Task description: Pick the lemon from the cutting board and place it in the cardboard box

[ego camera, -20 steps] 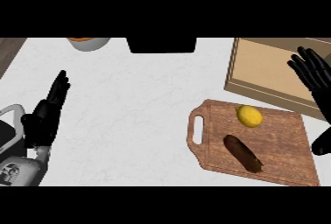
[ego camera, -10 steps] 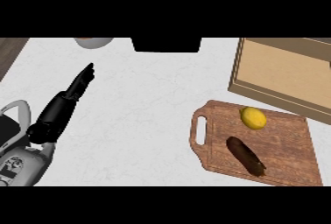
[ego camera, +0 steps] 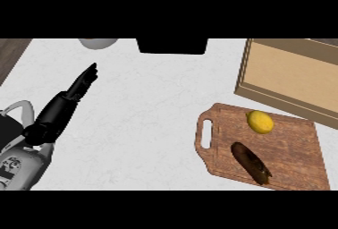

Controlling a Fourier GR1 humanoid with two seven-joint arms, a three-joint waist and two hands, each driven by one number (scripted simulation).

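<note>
The surface (ego camera: 152,112) is a white, faintly marbled top that fills most of the head view. A strip of dark wood (ego camera: 10,53) shows past its upper left corner. At the far edge stand a pale round vessel (ego camera: 99,42), cut off by the frame, and beside it a black block (ego camera: 171,45).

The open cardboard box (ego camera: 284,71) sits at the upper right, its tan inside bare and its near wall facing the cutting board (ego camera: 290,143). The board is brown wood and lies just in front of the box, turned at a slant, with its handle slot (ego camera: 206,134) towards the middle of the surface.

The lemon (ego camera: 260,121) lies on the far part of the board, near the edge closest to the box. Its long axis runs roughly away from the robot, leaning slightly. One tip points towards the box and the other towards the board's near end. A dark, long vegetable (ego camera: 251,163) lies nearer on the same board, apart from the lemon and slanted the same way.

The left hand (ego camera: 63,107) is at the left, well apart from the board. Its fingers (ego camera: 84,82) are straight and held together, pointing up and to the right over the bare surface, and they hold nothing. Its grey forearm (ego camera: 20,165) comes in at the lower left corner. The right hand does not show.
</note>
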